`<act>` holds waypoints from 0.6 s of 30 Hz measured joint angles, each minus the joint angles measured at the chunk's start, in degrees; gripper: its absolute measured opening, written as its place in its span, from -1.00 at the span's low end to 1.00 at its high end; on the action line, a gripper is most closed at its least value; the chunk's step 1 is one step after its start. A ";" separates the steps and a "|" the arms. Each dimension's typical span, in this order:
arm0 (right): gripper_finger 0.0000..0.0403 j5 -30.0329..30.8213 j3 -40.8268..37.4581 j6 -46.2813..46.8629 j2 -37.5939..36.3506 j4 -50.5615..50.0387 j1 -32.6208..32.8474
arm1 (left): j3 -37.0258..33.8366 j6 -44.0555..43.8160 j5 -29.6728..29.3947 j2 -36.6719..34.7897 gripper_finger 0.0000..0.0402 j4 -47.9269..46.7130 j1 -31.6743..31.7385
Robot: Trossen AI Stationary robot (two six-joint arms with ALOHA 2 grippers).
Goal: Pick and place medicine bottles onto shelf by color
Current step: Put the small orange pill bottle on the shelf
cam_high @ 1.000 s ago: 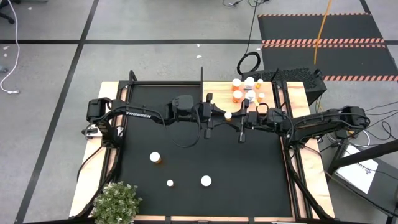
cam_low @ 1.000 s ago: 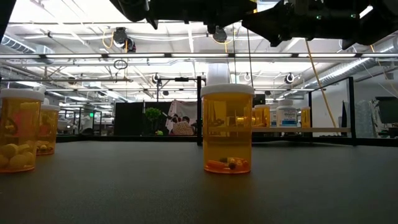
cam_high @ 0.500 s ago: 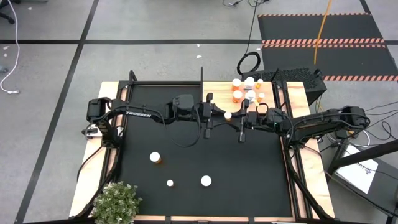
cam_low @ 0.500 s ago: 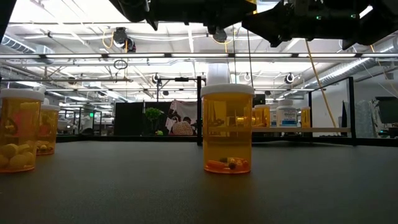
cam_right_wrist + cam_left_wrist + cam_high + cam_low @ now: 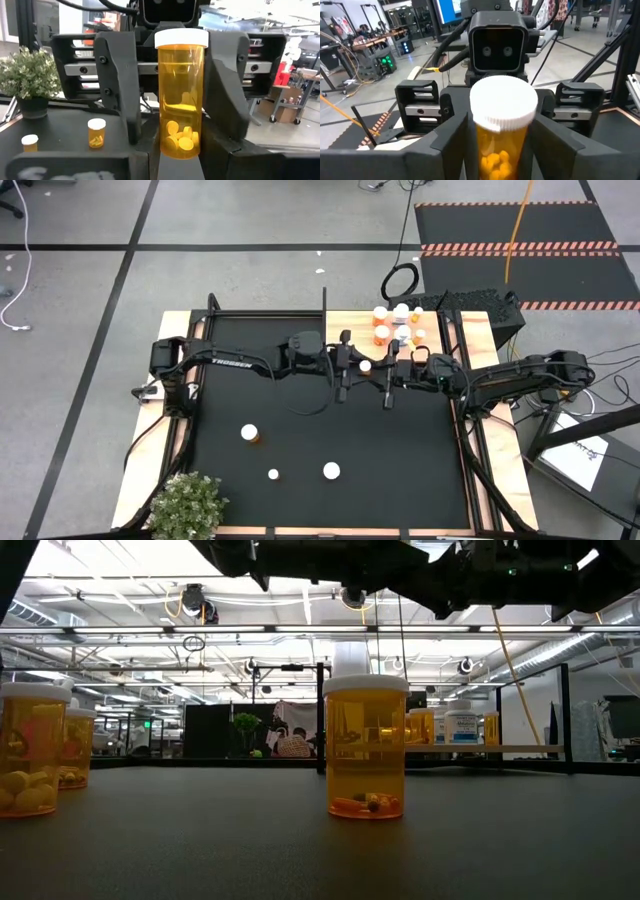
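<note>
We see both arms meeting over the mid-back of the table (image 5: 148, 472), tools nose to nose w/ one orange bottle (image 5: 366, 366) between them.

Right tool (image 5: 380, 367): clamped on the orange bottle. In the right wrist view the bottle (image 5: 181, 95) stands upright, white cap up, pale pills at the bottom, its base wedged between that arm's own fingers (image 5: 142, 162).

Left tool (image 5: 352, 367): apart. From the right wrist view its two fingers (image 5: 120, 95) flank the bottle on both sides w/ a clear gap each side, not touching. In the left wrist view the same bottle (image 5: 503, 125) sits between its own fingers (image 5: 451, 145); contact there we can't tell.

The bottle is up in the air above the black mat (image 5: 300, 430), just beside the shelf (image 5: 350, 322), not on it.

On the shelf, at the back right of the table: a cluster of shelf bottles (image 5: 398, 323), mostly orange w/ white caps, at least one white.

Loose on the mat, toward the front: three mat bottles (image 5: 249, 433), (image 5: 273, 475), (image 5: 331, 471), well apart from each other. Low view shows one (image 5: 365, 745) upright, a few pills inside.

Plant (image 5: 187, 505) at the front left corner.
</note>
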 joint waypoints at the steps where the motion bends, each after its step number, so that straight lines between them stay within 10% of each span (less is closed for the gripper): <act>1: -0.53 -0.01 0.00 0.02 0.01 -0.21 0.00 | 0.06 0.17 -0.02 0.09 -0.05 -0.14 0.00; 18: -0.53 0.00 -0.02 -0.89 -0.50 0.27 0.00 | 0.01 1.38 -0.04 -0.54 -0.27 -1.15 0.17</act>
